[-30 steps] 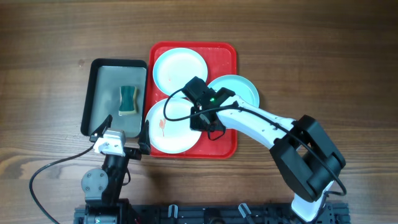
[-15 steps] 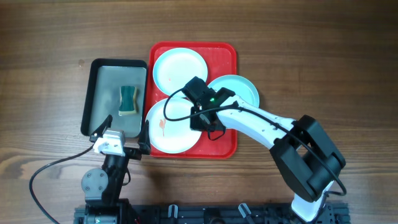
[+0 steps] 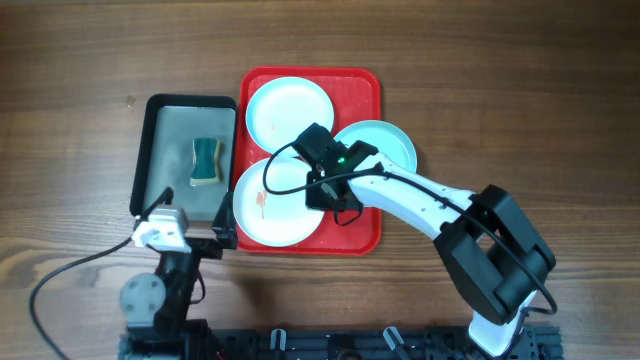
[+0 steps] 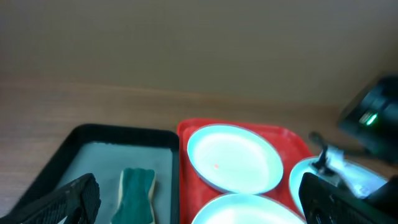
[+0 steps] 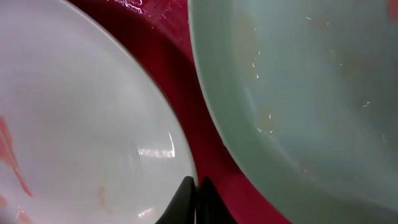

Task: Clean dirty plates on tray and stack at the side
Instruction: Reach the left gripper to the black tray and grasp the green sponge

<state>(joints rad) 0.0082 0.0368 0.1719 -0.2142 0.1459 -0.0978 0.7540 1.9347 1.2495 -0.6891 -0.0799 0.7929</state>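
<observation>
Readable text, labels, brands, numbers, signs: none found in overhead or either wrist view.

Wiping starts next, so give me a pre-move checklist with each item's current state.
1. Sponge lying in grey tray, nothing on it: ok.
2. Left jaws open and empty: ok.
3. Right jaws shut, tips down between two plates over the red tray: ok.
4. Right jaws steadying a plate: cannot tell.
5. Red smear on the near plate in plain sight: ok.
6. Aqua plate inside the tray rim: not ok, it overhangs.
</observation>
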